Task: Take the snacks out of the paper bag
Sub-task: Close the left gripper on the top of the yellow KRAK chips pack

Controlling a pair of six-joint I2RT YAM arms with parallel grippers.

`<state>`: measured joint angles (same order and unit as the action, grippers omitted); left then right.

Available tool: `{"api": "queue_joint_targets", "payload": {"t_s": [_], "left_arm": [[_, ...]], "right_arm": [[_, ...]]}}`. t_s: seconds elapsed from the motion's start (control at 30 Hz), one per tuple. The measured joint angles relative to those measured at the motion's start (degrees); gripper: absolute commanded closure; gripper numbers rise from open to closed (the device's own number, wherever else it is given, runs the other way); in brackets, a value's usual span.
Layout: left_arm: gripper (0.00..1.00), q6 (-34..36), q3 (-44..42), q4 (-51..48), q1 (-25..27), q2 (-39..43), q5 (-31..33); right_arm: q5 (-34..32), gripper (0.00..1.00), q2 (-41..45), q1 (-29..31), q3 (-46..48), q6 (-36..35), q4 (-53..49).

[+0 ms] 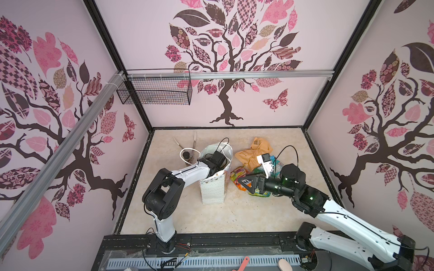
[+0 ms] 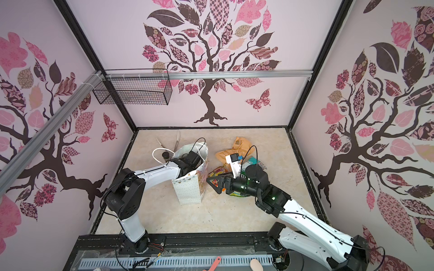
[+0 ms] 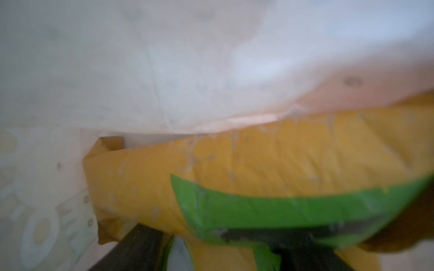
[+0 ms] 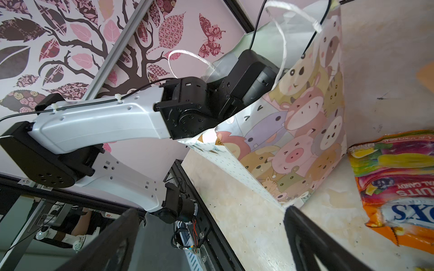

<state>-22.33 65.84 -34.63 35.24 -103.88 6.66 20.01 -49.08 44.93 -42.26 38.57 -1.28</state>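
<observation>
Far left on the beige marbled tabletop [image 1: 211, 218] sits a small dark-lidded jar [image 1: 186, 155], inside the ring of a white cord loop handle [image 1: 180, 154] that flops out from the bag.

Just to the right of the jar stands the tall white paper gift bag [image 1: 215, 187], upright. It has dots and triangles on its narrow side, and the right wrist view shows cartoon animals across its broad face [image 4: 305, 140]. The left arm [image 1: 185, 173] reaches over the rim and down into the mouth, so from above the left gripper [image 3: 218, 246] is hidden in the bag.

Its own camera gives a blurred look inside. A yellow-orange crinkly packet [image 3: 258, 159] with a green band lies against the white inner wall, and dark fingers [image 3: 141, 244] show at the edge of the picture. I cannot tell whether they have closed on the packet or only stand beside it.

To the right of the bag the other snacks lie in a heap on the table:
- An orange-red "FOX'S" bag [image 1: 236, 177] is nearest, just beside the paper bag.
- A large tan-orange packet [image 1: 252, 154] lies further back.
- A teal packet [image 1: 277, 164] is partly hidden behind the right wrist.
- A green-yellow packet [image 1: 260, 193] peeps out from under the right arm.

The right gripper [image 1: 245, 184] hangs high over that heap, pointing towards the paper bag. Its two black fingers [image 4: 312, 239] are spread wide with nothing between them.
</observation>
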Motion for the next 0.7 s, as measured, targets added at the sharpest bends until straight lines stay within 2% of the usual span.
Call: {"api": "queue_joint_targets", "payload": {"t_s": [0.17,0.4,0.7], "left_arm": [[0.60,-0.04,-0.39,1.84,-0.13,-0.28,0.72],[1.00,0.31,-0.37,1.57,-0.39,0.92,2.67],[1.00,0.11,-0.31,-1.95,-0.35,3.50,2.08]], "right_arm": [[-0.02,0.01,0.00,0.00,-0.02,0.00,-0.13],[-0.50,0.00,-0.61,0.00,-0.02,0.02,-0.28],[-2.45,0.00,-4.70,0.02,-0.85,0.09,-1.77]]}}
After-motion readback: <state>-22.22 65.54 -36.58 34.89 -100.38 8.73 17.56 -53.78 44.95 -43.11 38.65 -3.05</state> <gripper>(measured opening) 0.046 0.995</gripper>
